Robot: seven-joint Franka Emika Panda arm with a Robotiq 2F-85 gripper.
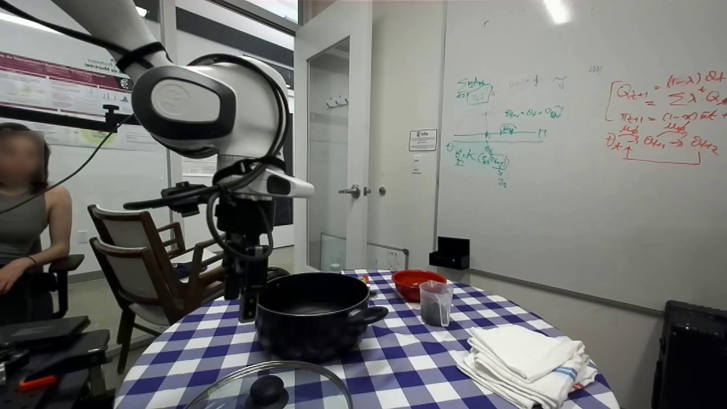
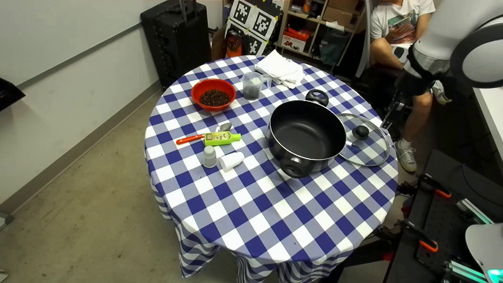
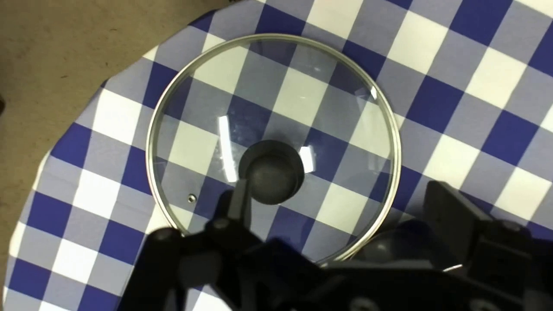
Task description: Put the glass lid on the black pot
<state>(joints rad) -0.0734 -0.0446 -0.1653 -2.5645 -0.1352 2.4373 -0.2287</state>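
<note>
Well, nothing looks done: the lid [image 3: 272,172] lies mid-frame in the wrist view, end effector [image 3: 339,192] spread apart; the pot [image 2: 305,135] needs covering.

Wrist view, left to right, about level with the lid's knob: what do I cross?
Floor → checked tablecloth → glass lid (first its small metal vent, then its dark knob) → tablecloth again. Gripper omitted, as it overlaps the lid.
</note>
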